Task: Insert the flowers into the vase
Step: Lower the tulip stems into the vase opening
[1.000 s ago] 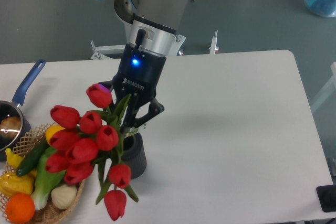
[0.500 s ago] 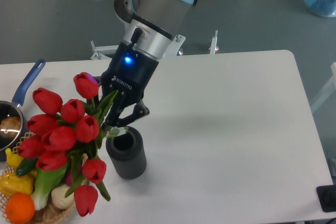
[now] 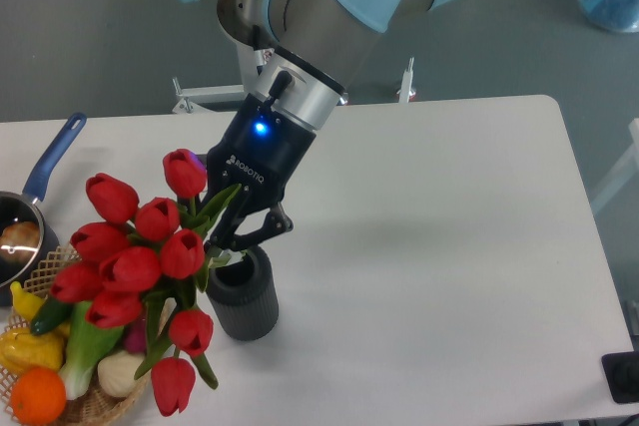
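Observation:
My gripper [image 3: 236,237] is shut on the green stems of the flowers [image 3: 140,266], a bunch of red tulip buds that hangs tilted down and to the left. The vase [image 3: 243,293], dark grey and ribbed, stands upright on the white table right below my fingers. The stem ends are in the air, well above the vase's mouth. The buds spread out left of the vase and overlap the wicker basket.
A wicker basket [image 3: 95,401] with fruit and vegetables sits at the front left corner. A blue-handled saucepan [image 3: 30,212] lies at the left edge. The white table [image 3: 439,246] stretches to the right of the vase.
The gripper swung left with the bunch, uncovering the vase, then came back slightly right and down. The stem ends are still well above the vase's mouth.

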Available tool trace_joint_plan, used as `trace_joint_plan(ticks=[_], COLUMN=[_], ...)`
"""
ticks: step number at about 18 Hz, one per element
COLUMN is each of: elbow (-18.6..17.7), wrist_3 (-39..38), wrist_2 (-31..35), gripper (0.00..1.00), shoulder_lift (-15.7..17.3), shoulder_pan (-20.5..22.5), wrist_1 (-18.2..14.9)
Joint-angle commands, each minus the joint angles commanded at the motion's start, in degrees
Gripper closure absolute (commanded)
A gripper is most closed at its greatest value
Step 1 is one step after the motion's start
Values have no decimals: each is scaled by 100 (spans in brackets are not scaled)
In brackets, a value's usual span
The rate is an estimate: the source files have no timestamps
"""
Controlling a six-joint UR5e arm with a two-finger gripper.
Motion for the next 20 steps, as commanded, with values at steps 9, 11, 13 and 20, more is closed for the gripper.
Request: trace_joint_plan(ticks=[9,11,13,20], elbow=[-246,-316,-351,-369], wrist_3=[237,255,264,264], wrist_2=[-97,-211,-281,-291], gripper=[82,82,82,82], shoulder_lift=[-9,-9,-9,-70], shoulder_pan=[35,53,53,35], wrist_1=[0,9,9,0])
